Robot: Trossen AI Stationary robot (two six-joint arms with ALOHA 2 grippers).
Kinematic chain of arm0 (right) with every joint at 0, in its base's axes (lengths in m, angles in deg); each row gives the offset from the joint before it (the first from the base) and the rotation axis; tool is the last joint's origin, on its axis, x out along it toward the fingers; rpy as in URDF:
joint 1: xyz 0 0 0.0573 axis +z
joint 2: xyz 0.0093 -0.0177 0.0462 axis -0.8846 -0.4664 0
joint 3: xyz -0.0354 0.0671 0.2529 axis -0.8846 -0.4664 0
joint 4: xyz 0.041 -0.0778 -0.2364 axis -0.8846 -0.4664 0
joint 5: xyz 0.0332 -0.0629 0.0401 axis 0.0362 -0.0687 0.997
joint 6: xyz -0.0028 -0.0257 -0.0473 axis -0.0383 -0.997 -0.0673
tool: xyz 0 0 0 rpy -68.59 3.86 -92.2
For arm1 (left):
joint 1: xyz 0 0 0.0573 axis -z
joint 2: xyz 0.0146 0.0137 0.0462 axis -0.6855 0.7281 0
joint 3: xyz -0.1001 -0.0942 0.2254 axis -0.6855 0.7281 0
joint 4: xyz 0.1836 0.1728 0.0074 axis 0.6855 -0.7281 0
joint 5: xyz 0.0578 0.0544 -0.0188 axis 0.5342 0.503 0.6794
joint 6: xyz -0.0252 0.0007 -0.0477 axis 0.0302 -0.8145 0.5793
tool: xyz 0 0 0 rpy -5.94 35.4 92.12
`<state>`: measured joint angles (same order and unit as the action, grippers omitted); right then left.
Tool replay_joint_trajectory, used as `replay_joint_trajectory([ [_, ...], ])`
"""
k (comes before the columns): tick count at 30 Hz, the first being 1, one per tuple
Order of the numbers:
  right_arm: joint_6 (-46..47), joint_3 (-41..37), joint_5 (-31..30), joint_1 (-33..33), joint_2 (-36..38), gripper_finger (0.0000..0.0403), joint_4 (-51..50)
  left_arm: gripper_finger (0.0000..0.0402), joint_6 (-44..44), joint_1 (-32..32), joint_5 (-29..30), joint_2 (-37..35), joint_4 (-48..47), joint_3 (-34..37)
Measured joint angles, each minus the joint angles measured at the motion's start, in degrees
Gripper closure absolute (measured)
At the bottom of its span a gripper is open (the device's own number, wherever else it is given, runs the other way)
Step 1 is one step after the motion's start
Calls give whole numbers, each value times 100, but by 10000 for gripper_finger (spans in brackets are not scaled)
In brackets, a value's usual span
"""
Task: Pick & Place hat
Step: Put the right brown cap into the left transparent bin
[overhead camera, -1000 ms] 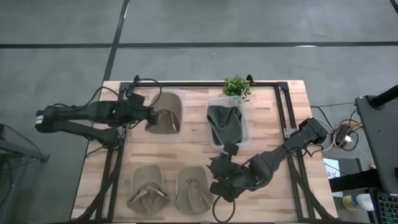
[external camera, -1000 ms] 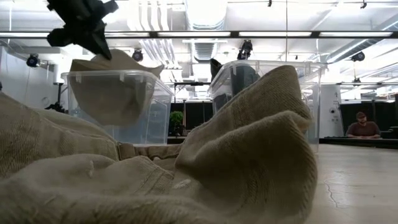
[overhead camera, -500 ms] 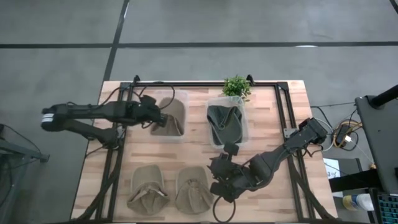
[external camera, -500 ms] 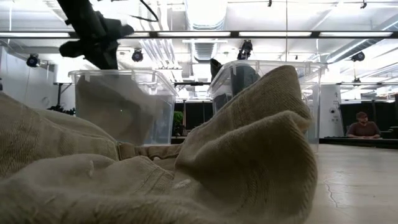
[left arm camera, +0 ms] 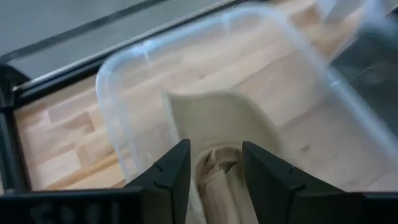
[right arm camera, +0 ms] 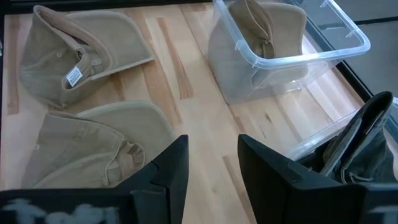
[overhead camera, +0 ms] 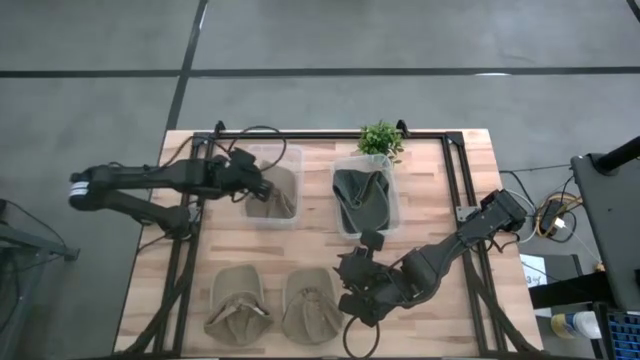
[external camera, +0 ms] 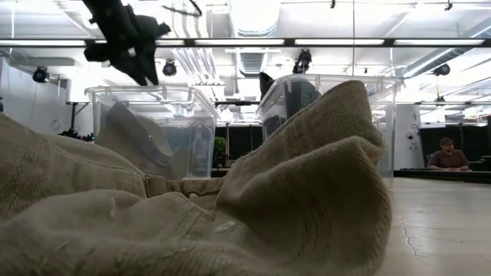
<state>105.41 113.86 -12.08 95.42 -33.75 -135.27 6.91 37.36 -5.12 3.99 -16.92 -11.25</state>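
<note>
A tan hat [overhead camera: 276, 196] lies inside the left clear bin [overhead camera: 297, 170], leaning on the bin's wall [external camera: 134, 142]. My left gripper [left arm camera: 216, 168] hangs open just above that hat, over the bin's rim [external camera: 142, 69], touching nothing. A dark green hat [overhead camera: 362, 195] fills the right clear bin [overhead camera: 396, 215]. Two more tan hats [overhead camera: 238, 300] [overhead camera: 310, 305] lie on the table near its front edge. My right gripper [right arm camera: 213, 165] stands open beside them, high over the table [overhead camera: 350, 282], with nothing between its fingers.
A small green plant [overhead camera: 380, 138] stands at the far edge behind the right bin. A black frame [overhead camera: 450, 170] runs along the table's far and right sides. Bare wood [overhead camera: 310, 250] lies between the bins and the two hats. A person [external camera: 447, 157] sits far off in the room.
My left gripper has carried the tan hat toward the table's right edge and down into the left bin, then opened and let go. The hat, first above the rim, now lies slanted inside the bin. My right arm has kept still.
</note>
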Motion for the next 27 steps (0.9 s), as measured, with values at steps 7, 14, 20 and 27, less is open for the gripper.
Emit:
replay_joint_trajectory([
  [7, 125, -74, 260, 72, 0, 278, 5, 264, -362, 338, -7, -570, 540, -126],
  [14, 693, -113, 1116, 176, 1, 277, 62, 264, -940, 1105, -7, -1024, 1549, -105],
  [20, 1450, -411, 1539, 293, 2, 273, 139, 264, -1850, 2038, 41, -1017, 2515, -101],
  [27, 2410, -1045, 1611, 355, 2, 282, 203, 264, -2642, 3030, 326, -833, 2771, -84],
])
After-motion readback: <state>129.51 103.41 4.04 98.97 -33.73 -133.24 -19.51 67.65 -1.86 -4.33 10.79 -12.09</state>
